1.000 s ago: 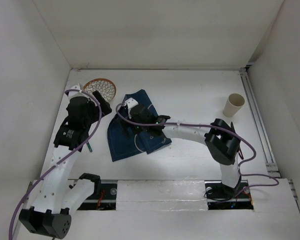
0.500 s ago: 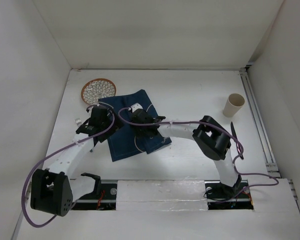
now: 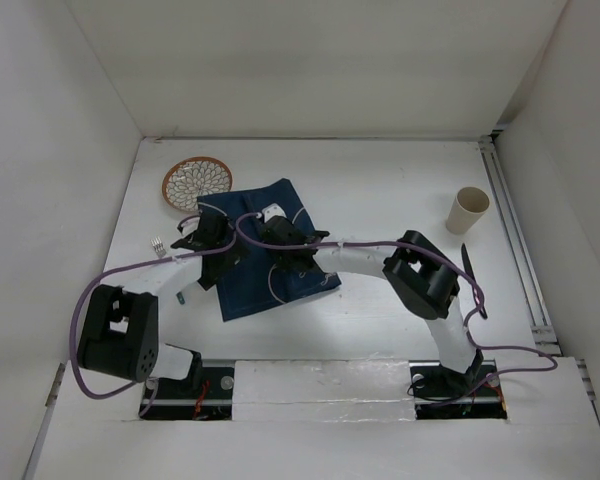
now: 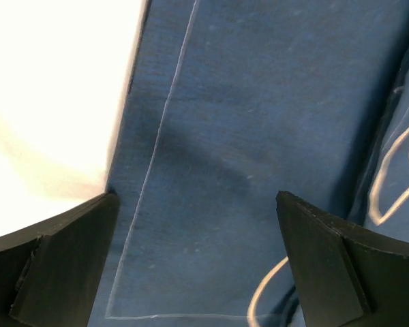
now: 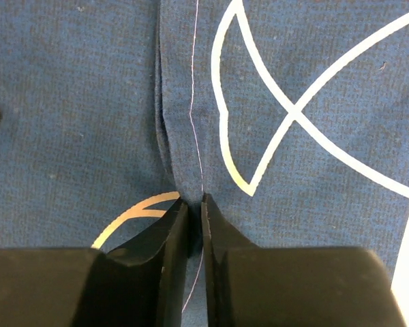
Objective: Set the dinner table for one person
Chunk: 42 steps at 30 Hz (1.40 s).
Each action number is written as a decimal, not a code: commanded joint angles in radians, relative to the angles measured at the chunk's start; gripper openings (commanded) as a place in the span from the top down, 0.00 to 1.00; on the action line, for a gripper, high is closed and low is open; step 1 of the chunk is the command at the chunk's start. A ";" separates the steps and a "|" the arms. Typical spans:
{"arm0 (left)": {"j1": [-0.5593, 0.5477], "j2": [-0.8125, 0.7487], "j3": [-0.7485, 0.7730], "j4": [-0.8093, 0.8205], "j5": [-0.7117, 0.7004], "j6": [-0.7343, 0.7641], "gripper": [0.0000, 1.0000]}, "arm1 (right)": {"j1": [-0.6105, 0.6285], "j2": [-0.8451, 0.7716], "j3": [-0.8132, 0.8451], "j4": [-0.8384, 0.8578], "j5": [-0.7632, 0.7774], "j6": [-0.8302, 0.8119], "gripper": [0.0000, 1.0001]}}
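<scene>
A crumpled navy placemat (image 3: 265, 285) with a white whale outline lies left of centre on the white dinner table (image 3: 380, 190). My right gripper (image 3: 283, 250) is down on the cloth. In the right wrist view its jaws (image 5: 194, 208) are pinched on a raised fold of the placemat (image 5: 75, 102). My left gripper (image 3: 213, 240) hovers over the placemat's left edge. In the left wrist view it (image 4: 198, 252) is wide open above the stitched hem of the placemat (image 4: 259, 122), with nothing between its fingers (image 4: 54, 266).
A round patterned plate (image 3: 196, 180) sits at the back left, just beyond the placemat. A beige cup (image 3: 468, 210) stands at the right. A fork's tines (image 3: 159, 243) show left of the left gripper. A dark utensil (image 3: 470, 268) lies to the right of the right arm's elbow.
My left arm has come down to the placemat's left edge, fully uncovering the plate. The right gripper has closed from open onto a fold of the cloth.
</scene>
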 commanded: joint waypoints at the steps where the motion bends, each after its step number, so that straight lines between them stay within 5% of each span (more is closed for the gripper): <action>1: 0.000 0.061 -0.013 0.000 -0.026 -0.029 0.00 | -0.003 -0.002 0.022 -0.010 0.008 0.009 0.87; 2: 0.000 0.093 -0.013 0.000 -0.026 -0.029 0.00 | -0.003 -0.016 0.013 0.000 0.008 0.009 0.88; 3: 0.000 0.109 -0.013 0.000 -0.026 -0.040 0.00 | -0.003 -0.025 0.013 0.009 -0.002 0.009 1.00; 11: -0.010 0.107 0.007 -0.031 -0.051 -0.058 0.00 | -0.055 -0.123 -0.043 0.041 -0.028 0.018 1.00; 20: -0.010 0.107 -0.002 -0.031 -0.051 -0.058 0.00 | -0.303 -0.284 -0.237 0.041 0.015 0.118 1.00; 23: -0.010 0.107 -0.002 -0.031 -0.051 -0.049 0.00 | -0.388 -0.379 -0.329 0.050 0.072 0.182 0.77; 24: -0.010 0.098 -0.002 -0.031 -0.051 -0.049 0.00 | -0.388 -0.411 -0.349 0.050 0.140 0.198 0.24; 27: -0.010 0.089 -0.002 -0.031 -0.062 -0.049 0.00 | -0.307 -0.508 -0.377 0.090 0.225 0.186 0.00; 37: -0.010 0.089 0.031 -0.051 -0.071 -0.049 0.00 | -0.204 -0.090 0.092 -0.188 0.325 0.162 0.00; 40: -0.010 0.089 0.031 -0.060 -0.080 -0.049 0.00 | -0.204 -0.124 0.076 -0.208 0.383 0.207 0.00; 42: -0.010 0.089 0.031 -0.060 -0.080 -0.049 0.00 | -0.216 -0.164 0.025 -0.078 0.278 0.146 0.00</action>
